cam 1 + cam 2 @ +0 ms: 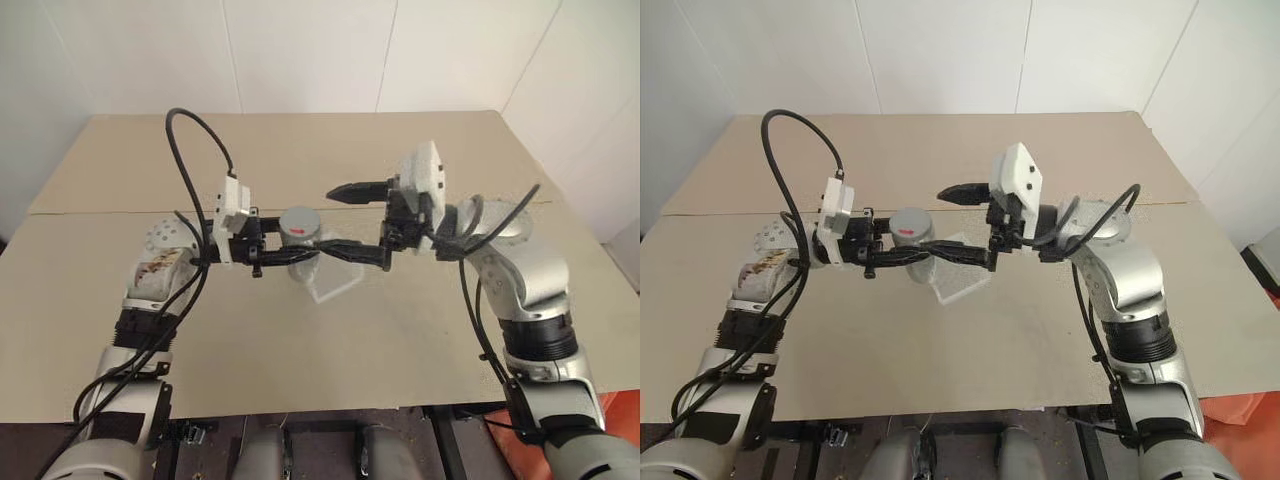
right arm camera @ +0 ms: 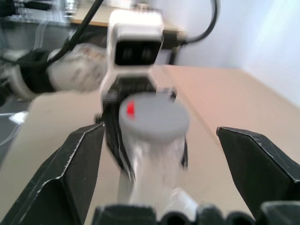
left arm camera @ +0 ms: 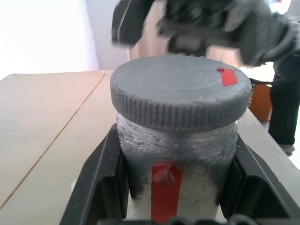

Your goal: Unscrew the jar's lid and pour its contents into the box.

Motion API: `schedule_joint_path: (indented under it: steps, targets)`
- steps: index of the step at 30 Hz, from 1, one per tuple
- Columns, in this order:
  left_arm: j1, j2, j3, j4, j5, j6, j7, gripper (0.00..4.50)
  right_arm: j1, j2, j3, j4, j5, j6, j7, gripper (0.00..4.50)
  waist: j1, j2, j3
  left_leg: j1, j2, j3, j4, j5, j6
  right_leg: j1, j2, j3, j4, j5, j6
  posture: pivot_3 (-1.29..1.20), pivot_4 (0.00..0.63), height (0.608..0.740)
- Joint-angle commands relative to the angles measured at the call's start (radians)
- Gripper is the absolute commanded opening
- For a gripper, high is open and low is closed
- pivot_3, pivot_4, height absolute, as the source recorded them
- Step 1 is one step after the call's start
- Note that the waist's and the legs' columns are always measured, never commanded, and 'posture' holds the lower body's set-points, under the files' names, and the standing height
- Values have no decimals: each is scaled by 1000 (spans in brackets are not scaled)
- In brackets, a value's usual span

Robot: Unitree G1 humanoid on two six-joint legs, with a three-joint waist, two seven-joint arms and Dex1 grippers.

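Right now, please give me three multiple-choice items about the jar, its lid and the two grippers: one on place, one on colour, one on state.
1. Where is the jar?
A. lying on the table
B. held between the left gripper's fingers
C. standing inside the box

2. What colour is the small mark on the grey lid?
A. red
B. blue
C. green

3. How does the right gripper stand?
A. shut on the lid
B. shut on nothing
C. open, its fingers apart on either side of the lid

Answers: 1 B, the left gripper has a black finger on each side of the jar's body; 2 A, a red tab sits near the lid's edge; 3 C, the right wrist view shows gaps between both fingers and the lid.
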Motion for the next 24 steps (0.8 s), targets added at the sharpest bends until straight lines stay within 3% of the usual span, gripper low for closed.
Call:
schedule_joint_path:
  steps: [1,14,24]
  targets:
    - [-26,-8,9,-4,3,-16,22,2017,-48,53,8,-103,16,113,-148,4474,-3,0,0,0,0,0,0,0,0,0,0,0,0,0,0,0,150,740]
    - [-31,-6,13,-16,1,-18,12,2017,-114,117,98,37,-101,119,-271,4474,-1,0,0,-1,-1,0,0,0,1,0,0,0,-1,0,0,0,150,740]
    - [-7,12,28,-48,-11,-9,12,2017,-53,17,22,58,-109,99,-259,4474,0,0,0,-1,0,0,0,0,1,0,0,0,-2,0,0,0,150,740]
